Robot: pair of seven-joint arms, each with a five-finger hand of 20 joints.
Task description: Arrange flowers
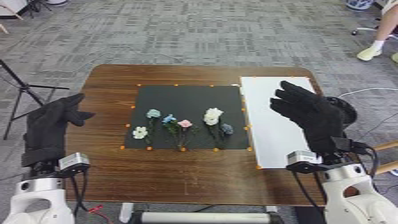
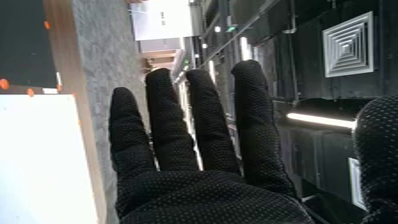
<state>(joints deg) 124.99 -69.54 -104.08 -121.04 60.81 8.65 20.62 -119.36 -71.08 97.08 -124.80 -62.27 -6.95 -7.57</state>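
The black-gloved right robot hand (image 1: 306,111) hangs wide and empty, the left robot hand (image 1: 55,122) loosely open. Between them, white, pink and blue flowers (image 1: 212,115) lie on a square black mat (image 1: 178,97) — light, I'd guess, their petals easily crushed — so pinch the thin green stems (image 1: 216,134).

no legible text, no readable labels

Brown wooden table (image 1: 191,186), smooth, faintly glossy.
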